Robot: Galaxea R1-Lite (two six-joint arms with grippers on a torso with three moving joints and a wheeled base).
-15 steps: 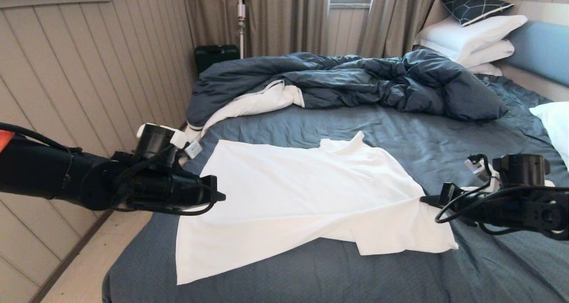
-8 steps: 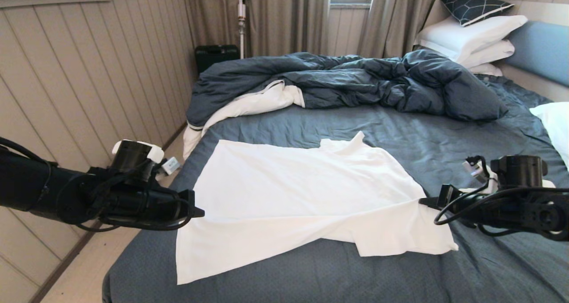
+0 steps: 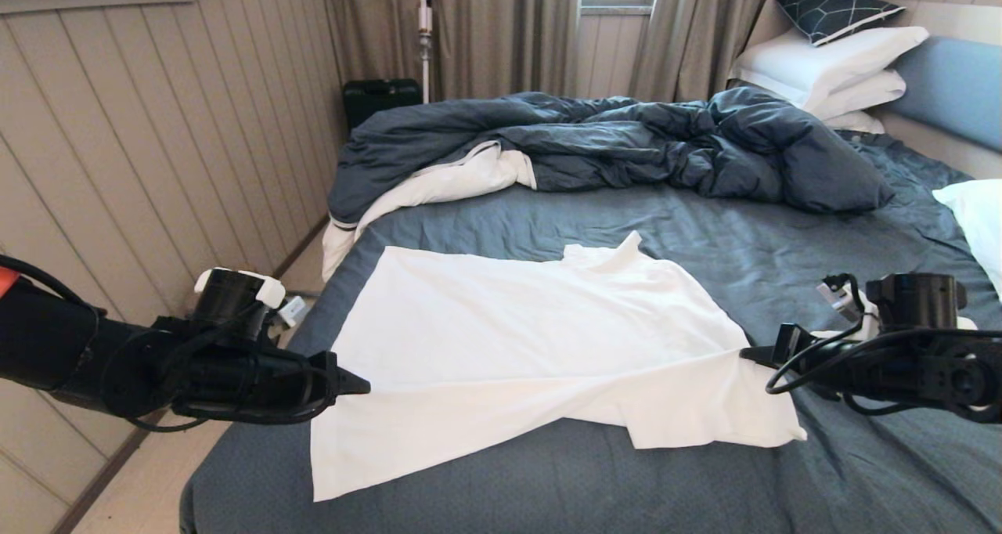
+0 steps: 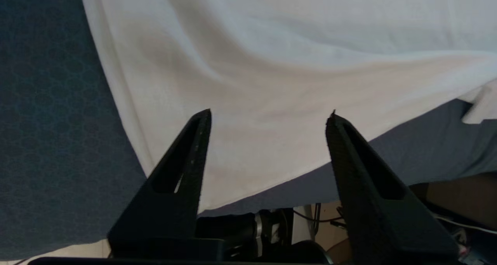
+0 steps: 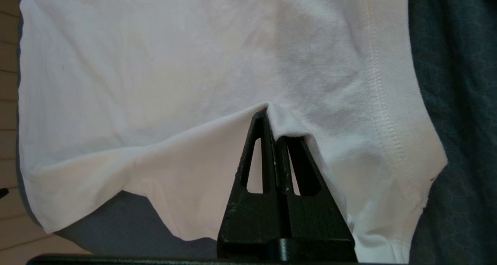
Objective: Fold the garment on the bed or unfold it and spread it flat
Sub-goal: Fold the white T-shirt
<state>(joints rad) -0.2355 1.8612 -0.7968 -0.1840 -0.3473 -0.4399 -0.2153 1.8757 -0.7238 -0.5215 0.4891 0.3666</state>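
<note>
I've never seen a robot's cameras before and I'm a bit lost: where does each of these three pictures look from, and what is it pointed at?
Head view: from the robot's head, looking down over the wide slate-blue bed; both black arms show, the left claw and the right claw.
Left wrist view: behind the left claw, its fingers spread open over the large thin white shirt.
Right wrist view: behind the right claw, shut on a fold of the shirt.
Shared: all three show the shirt lying on the bed.

Head high over the bed (image 3: 704, 229); wrists close above it.
Sharing the garment (image 3: 532, 338), perhaps opposite edges.
</note>
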